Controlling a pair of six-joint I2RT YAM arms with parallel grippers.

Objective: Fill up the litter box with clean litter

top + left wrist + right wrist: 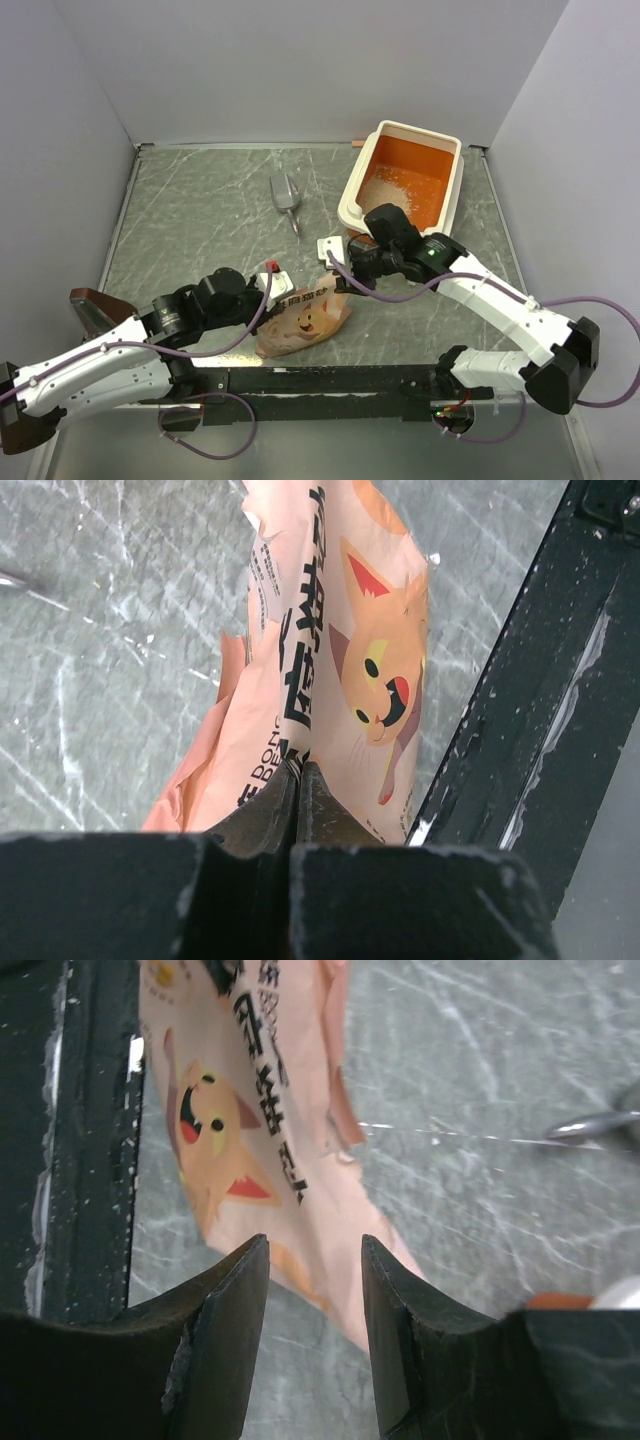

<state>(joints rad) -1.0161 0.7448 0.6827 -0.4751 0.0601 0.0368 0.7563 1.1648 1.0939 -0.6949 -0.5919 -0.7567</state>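
Observation:
The litter box (447,178), orange inside with a cream rim, stands at the back right. A patch of pale clean litter (388,190) lies in its near left part. A pink-orange paper bag (305,320) with a cartoon cat lies on the table between the arms. My left gripper (274,298) is shut on the bag's left edge; the left wrist view shows the jaws (300,772) pinching the paper of the bag (340,630). My right gripper (343,275) hovers open over the bag's right end, and in its own view the gripper (315,1245) has nothing clamped above the bag (240,1110).
A small grey metal scoop (285,195) lies on the marble table left of the litter box; its handle shows at the right edge (600,1125) of the right wrist view. A black rail (330,380) runs along the near edge, right beside the bag. Walls enclose the table.

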